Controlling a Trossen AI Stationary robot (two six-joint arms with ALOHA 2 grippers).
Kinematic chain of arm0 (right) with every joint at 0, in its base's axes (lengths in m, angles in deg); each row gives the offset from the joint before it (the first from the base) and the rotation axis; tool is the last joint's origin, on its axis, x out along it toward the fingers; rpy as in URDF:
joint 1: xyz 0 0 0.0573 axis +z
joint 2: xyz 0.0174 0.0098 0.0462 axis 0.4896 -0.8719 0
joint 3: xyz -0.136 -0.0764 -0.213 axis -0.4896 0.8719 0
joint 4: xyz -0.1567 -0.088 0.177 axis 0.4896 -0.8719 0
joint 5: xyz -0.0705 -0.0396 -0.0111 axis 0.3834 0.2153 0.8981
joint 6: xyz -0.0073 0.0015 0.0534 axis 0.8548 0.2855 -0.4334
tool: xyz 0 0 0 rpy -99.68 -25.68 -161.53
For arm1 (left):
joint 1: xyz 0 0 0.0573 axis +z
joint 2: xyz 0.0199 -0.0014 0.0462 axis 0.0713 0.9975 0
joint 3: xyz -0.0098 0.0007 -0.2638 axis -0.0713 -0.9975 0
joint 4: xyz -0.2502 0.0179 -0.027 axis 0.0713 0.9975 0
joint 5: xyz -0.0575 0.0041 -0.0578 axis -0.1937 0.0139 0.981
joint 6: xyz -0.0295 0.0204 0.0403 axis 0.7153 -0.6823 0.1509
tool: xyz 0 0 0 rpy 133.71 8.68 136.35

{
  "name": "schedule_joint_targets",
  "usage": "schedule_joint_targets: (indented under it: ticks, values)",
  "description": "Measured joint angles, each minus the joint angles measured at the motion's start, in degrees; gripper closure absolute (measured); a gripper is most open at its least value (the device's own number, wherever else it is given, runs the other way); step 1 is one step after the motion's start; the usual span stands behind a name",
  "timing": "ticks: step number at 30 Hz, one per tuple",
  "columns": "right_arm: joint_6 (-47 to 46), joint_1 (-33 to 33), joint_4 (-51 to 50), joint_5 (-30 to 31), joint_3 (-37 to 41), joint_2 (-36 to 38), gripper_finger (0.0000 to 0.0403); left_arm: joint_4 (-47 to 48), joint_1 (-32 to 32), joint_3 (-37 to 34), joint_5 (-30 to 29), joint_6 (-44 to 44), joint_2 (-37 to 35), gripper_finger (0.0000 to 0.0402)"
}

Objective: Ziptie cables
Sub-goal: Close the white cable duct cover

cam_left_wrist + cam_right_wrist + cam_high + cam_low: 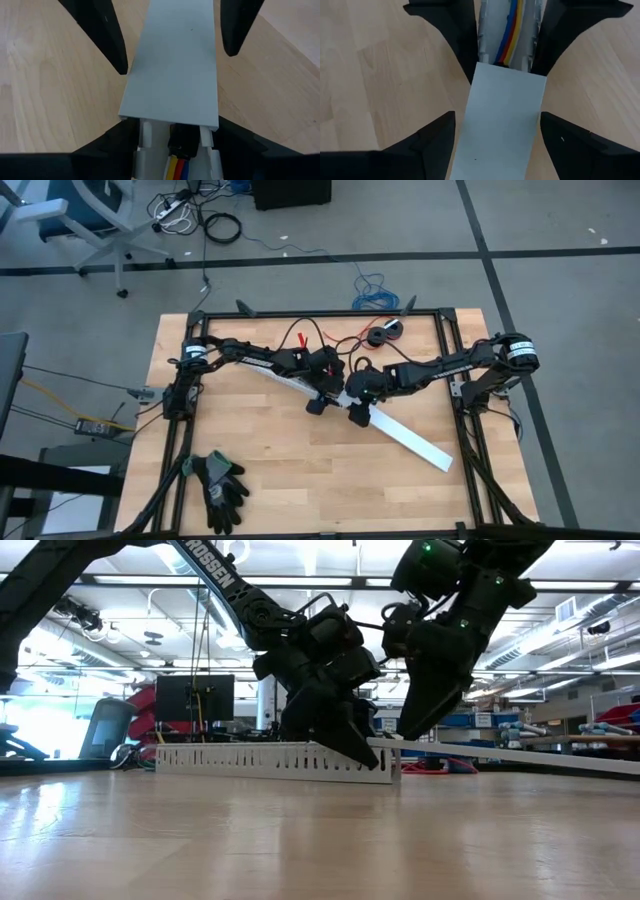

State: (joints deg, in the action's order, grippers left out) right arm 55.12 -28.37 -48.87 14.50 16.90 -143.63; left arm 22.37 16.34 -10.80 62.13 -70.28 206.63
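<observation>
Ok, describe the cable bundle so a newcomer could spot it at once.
Find the long pale slotted duct lying slantwise across the wooden table, where the left gripper and right gripper meet. The cables lie inside its open channel, running under the flat cover: yellow, red and blue strands side by side.
</observation>
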Motion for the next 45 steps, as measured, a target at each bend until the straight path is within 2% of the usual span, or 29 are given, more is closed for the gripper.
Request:
schedule_joint_targets:
  ticks: [14, 21, 27, 30, 33, 37, 40, 42, 45]
  values:
    - [-0.5, -2.0, -2.8, 0.0, -0.1, 3.9, 0.0127, 0.2, 0.0, 0.0, 0.0, 0.0, 0.0, 0.0174]
    - [-12.9, -1.4, -17.7, 0.1, -0.1, 9.1, 0.0145, 0.2, 0.0, 0.0, 0.0, 0.0, 0.0, 0.0174]
    - [-24.8, 4.2, -27.6, 0.4, -0.1, 14.6, 0.0165, 0.2, 0.0, 0.0, 0.0, 0.1, 0.0, 0.0174]
    - [-31.4, 10.5, -29.4, 5.0, -0.1, 16.6, 0.0172, 0.2, 0.0, 0.0, 0.0, 0.1, 0.0, 0.0174]
    - [-39.2, 18.8, -30.4, 13.2, -0.1, 17.2, 0.0179, 0.2, 0.0, 0.0, 0.0, 0.1, 0.0, 0.0174]
    - [-49.6, 29.4, -28.6, 31.9, 0.2, 14.5, 0.0185, 0.2, 0.0, 0.0, 0.0, 0.1, 0.0, 0.0174]
    - [-54.2, 32.8, -24.3, 42.7, 1.9, 9.9, 0.0186, 0.0, 0.0, 0.0, 0.0, 0.1, 0.0, 0.0174]
    - [-54.8, 32.0, -20.1, 45.5, 3.0, 6.0, 0.0188, -0.2, 0.0, 0.0, 0.0, 0.1, 0.0, 0.0174]
    - [-52.5, 28.1, -14.3, 43.1, 3.4, 0.4, 0.0208, -0.5, 0.0, 0.0, -0.1, 0.2, 0.0, 0.0174]
